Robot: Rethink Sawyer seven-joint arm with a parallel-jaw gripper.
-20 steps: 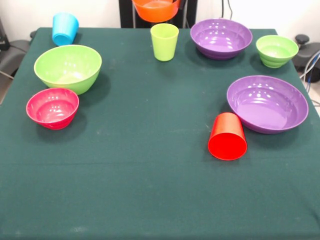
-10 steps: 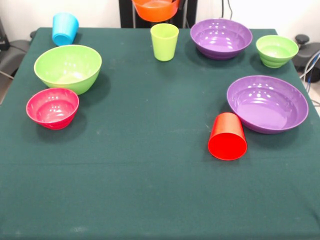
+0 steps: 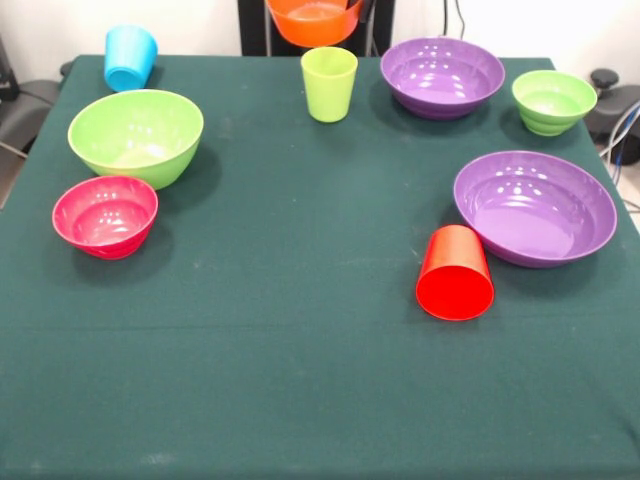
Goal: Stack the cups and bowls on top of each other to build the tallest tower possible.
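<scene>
An orange bowl [image 3: 314, 22] hangs above the table's far edge, cut off by the top of the front view. A dark bit of my gripper [image 3: 350, 5] shows at its rim. A lime green cup [image 3: 329, 83] stands upright just below it. A sky blue cup [image 3: 130, 57] lies at the far left. A red cup [image 3: 455, 273] lies on its side against a purple bowl [image 3: 535, 207]. A second purple bowl [image 3: 442, 76], a small green bowl [image 3: 553, 101], a large lime green bowl [image 3: 136, 136] and a pink bowl [image 3: 104, 215] stand apart. The orange cup is out of view. No stack shows.
The dark green tablecloth [image 3: 300, 350] covers the table. The black pedestal [image 3: 254, 25] stands behind the orange bowl. Cables and dark gear [image 3: 615, 110] lie off the right edge.
</scene>
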